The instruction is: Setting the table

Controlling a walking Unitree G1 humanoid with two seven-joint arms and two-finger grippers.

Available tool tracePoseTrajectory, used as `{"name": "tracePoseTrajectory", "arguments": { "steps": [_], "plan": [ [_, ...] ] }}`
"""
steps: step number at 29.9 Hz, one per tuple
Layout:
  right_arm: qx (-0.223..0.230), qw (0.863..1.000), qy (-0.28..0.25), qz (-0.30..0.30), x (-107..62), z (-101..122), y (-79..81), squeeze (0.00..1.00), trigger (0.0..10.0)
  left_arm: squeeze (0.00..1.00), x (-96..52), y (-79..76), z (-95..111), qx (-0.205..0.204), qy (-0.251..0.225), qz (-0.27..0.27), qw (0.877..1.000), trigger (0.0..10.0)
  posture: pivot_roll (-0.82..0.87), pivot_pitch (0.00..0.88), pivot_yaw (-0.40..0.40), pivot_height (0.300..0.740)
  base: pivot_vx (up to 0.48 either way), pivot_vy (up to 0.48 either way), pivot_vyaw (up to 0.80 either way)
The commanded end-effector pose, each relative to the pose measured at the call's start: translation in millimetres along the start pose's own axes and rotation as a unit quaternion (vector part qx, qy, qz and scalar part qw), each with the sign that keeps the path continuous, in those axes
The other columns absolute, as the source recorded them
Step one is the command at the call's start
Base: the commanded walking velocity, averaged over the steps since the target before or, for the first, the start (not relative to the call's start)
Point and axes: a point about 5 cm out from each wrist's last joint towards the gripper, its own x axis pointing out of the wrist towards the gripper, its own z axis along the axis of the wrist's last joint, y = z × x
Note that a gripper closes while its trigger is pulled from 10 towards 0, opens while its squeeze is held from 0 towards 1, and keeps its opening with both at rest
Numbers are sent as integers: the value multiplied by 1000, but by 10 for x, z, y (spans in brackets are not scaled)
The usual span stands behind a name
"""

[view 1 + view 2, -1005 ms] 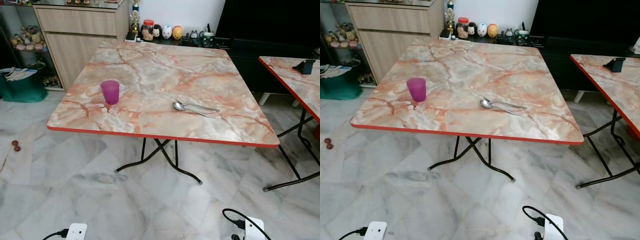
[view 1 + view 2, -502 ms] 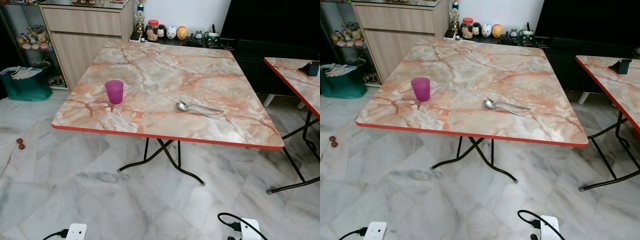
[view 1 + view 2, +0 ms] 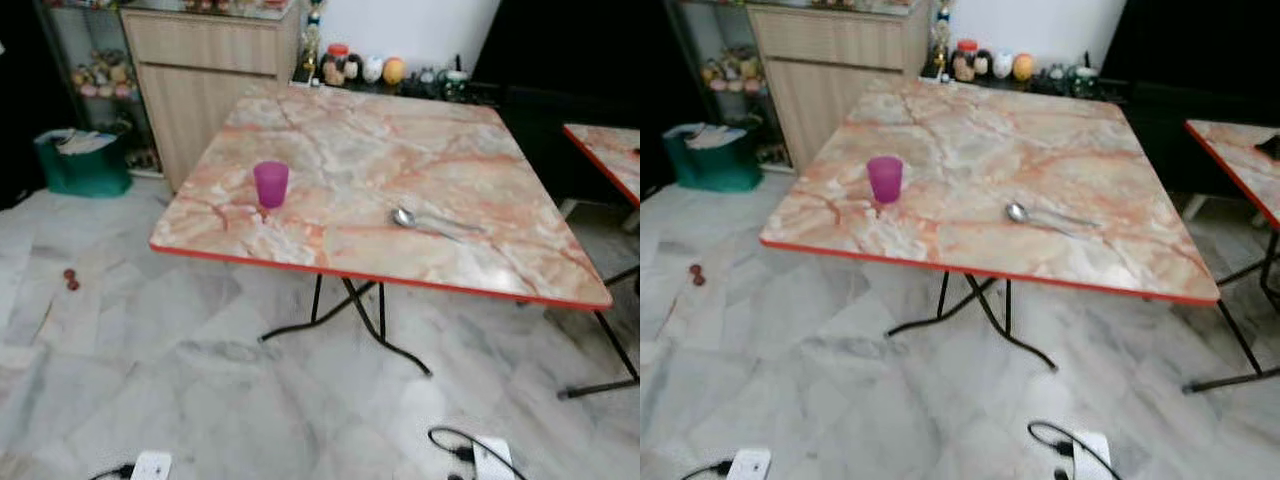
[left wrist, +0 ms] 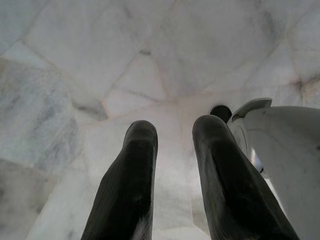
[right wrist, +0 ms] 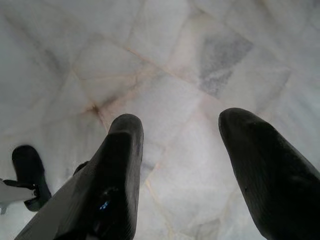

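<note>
One purple cup (image 3: 271,184), one spoon and one fork (image 3: 430,222) are being carried by the marble table (image 3: 340,150); left gripper (image 4: 172,145) and right gripper (image 5: 180,150) are being held apart-fingered, empty.

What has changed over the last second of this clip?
Only the camera turned left, so the scene slid right and blurred. The purple cup and spoon lie unmoved on the marble table. Both hands, left hand and right hand, hang empty above the floor.

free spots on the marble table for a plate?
On the table, the far half beyond the pink cup and cutlery is bare, as are the gap between them and the near right corner. Tightest: the near left corner around the cup.
</note>
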Motion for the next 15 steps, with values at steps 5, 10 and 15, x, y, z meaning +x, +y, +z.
{"name": "tracePoseTrajectory", "arguments": {
  "steps": [5, 10, 15],
  "plan": [
    [3, 1000, -11, 1, 7, 57, 3, 0, 10000, 0, -4, -3, -28, 6, 6, -1, 1000, 10000, 195, 0, -88, 707, 0, 310, 0],
    [6, 1000, -18, 8, 10, 82, 35, 0, 10000, 0, -5, -2, -33, 10, 8, -1, 1000, 10000, 194, 0, -85, 707, 0, 309, 0],
    [7, 1000, -18, 9, 10, 83, 41, 0, 10000, 0, -5, 2, -32, 12, 7, 0, 1000, 10000, 197, 0, -87, 707, 0, 178, 0]
  ]
}}
